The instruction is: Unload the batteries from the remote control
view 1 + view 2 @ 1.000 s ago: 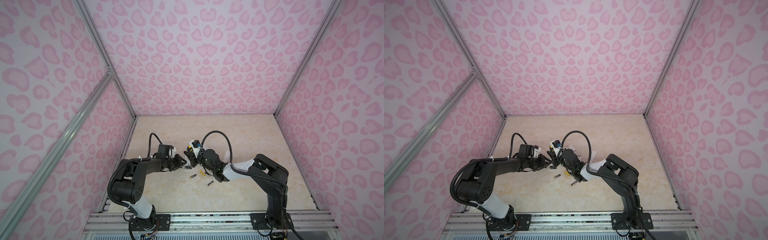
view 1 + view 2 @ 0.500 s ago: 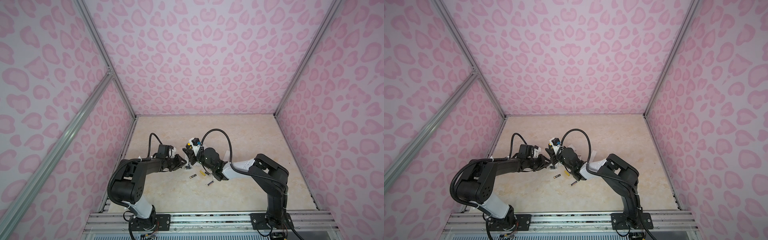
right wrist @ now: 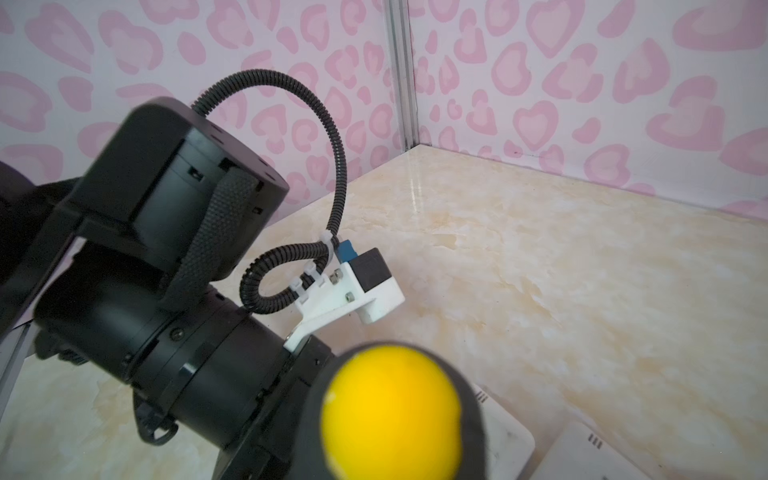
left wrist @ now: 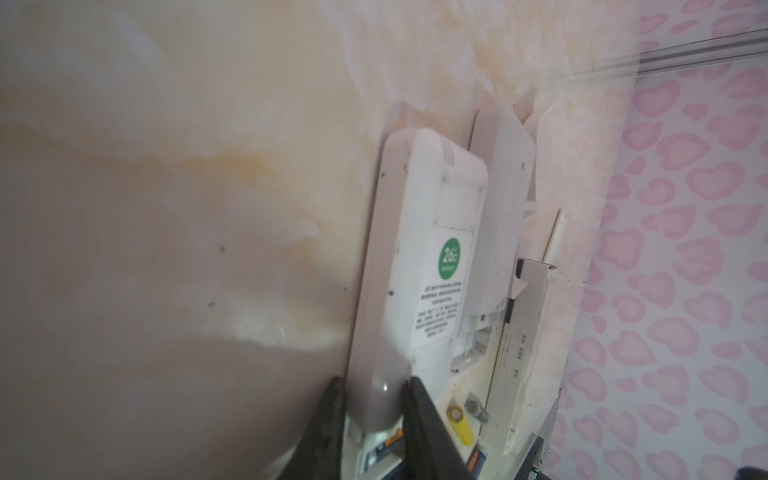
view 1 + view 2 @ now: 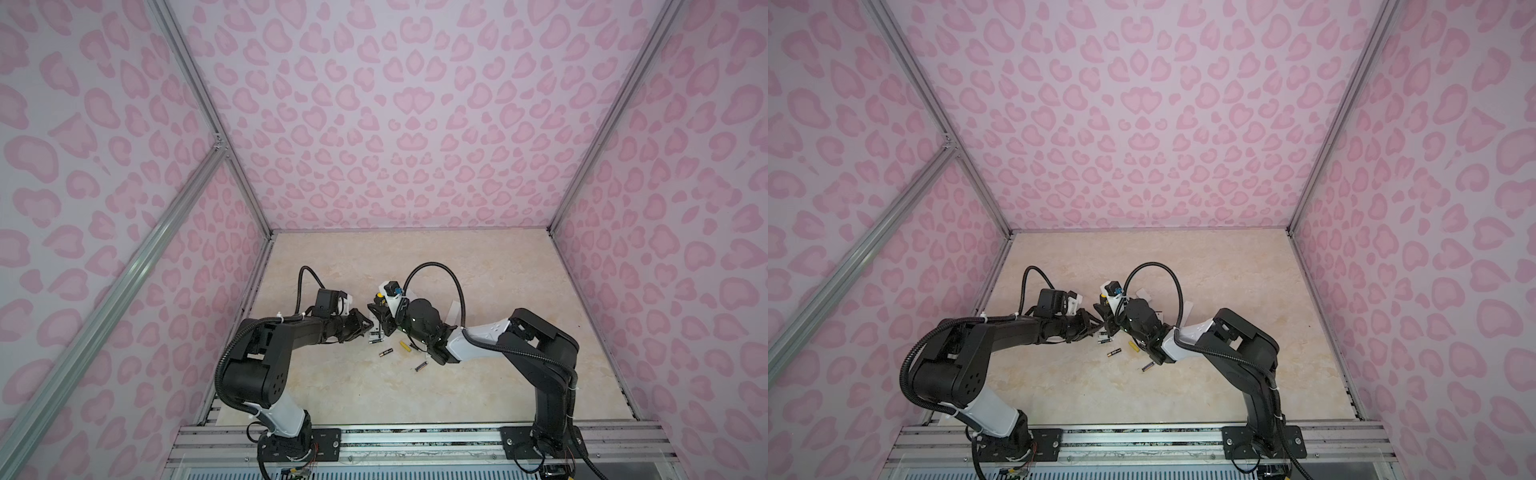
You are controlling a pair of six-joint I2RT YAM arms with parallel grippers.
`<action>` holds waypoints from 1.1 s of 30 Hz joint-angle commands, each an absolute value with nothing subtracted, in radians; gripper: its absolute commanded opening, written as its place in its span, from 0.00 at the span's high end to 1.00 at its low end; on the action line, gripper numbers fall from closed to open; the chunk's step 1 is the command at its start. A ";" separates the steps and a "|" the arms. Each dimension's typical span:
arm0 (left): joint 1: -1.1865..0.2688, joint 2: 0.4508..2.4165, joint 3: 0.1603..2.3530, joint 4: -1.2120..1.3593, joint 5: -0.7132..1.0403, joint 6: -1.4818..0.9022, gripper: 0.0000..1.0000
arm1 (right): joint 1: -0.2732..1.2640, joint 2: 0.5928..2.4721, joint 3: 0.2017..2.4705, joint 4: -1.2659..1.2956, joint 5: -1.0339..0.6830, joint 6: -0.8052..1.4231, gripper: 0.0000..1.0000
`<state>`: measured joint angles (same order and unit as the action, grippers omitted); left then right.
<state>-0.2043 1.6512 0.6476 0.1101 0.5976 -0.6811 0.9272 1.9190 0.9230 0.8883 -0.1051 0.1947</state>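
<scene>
Left pincer (image 4: pixel 374 399) clamps the white remote (image 4: pixel 415 249) by its end, likely steadying it while right pincer (image 5: pixel 380 321), grasping yellow-capped screwdriver (image 3: pixel 395 411), works its battery bay.

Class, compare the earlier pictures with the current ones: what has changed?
One battery has been pried up out of the remote's bay. The left tool still clamps the white remote, the right tool still holds the yellow-capped screwdriver, and the loose batteries lie where they were.

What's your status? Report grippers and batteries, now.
Left gripper shut on remote. Right gripper shut on screwdriver. Batteries loose on table. Second remote alongside.
</scene>
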 commanded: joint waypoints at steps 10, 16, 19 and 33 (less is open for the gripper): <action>-0.204 1.631 0.654 0.083 0.583 -0.673 0.72 | 0.926 1.849 0.891 0.881 -0.097 0.219 1.00; -0.205 1.565 0.662 0.049 0.577 -0.676 0.66 | 0.915 1.845 0.929 0.857 -0.100 0.218 1.00; -0.202 1.508 0.662 0.029 0.572 -0.680 0.65 | 0.911 1.857 0.952 0.849 -0.104 0.209 1.00; -0.181 1.426 0.555 0.041 0.565 -0.767 0.67 | 0.944 1.938 1.094 0.726 0.002 0.148 1.00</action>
<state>-0.1829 1.4277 0.5682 0.0433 0.5762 -0.7444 0.9333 1.9244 1.0702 0.7815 -0.0696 0.1761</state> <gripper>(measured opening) 0.331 0.227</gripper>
